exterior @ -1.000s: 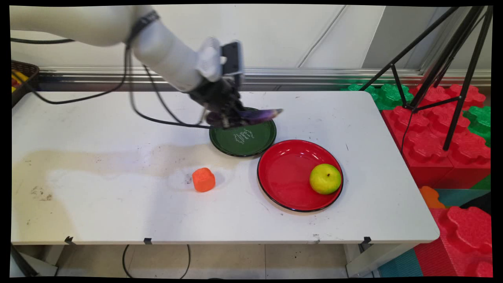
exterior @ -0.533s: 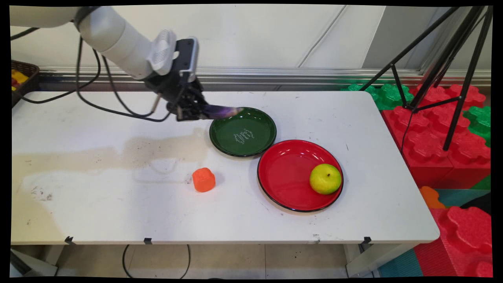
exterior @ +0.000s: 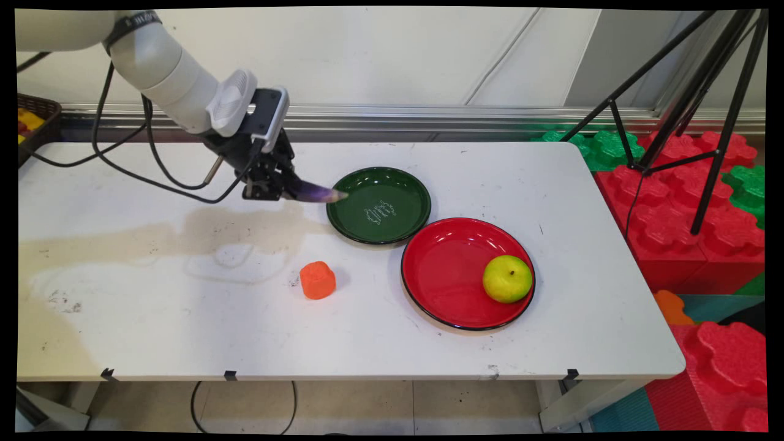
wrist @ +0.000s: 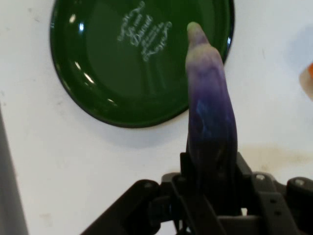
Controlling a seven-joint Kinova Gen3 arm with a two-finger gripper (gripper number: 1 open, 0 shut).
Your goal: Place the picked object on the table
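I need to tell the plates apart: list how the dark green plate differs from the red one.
The round dark green plate looks smaller than the round glossy red plate. The green one lies empty and bears white lettering; the red one is plain and holds a yellow-green apple. Both lie flat on the white table.

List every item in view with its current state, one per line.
gripper: shut on the purple eggplant, above the table left of the green plate
purple eggplant: held, tip at the green plate's rim
green plate: empty, flat on the table
red plate: holds the apple
green apple: resting on the red plate
orange block: on the table, untouched
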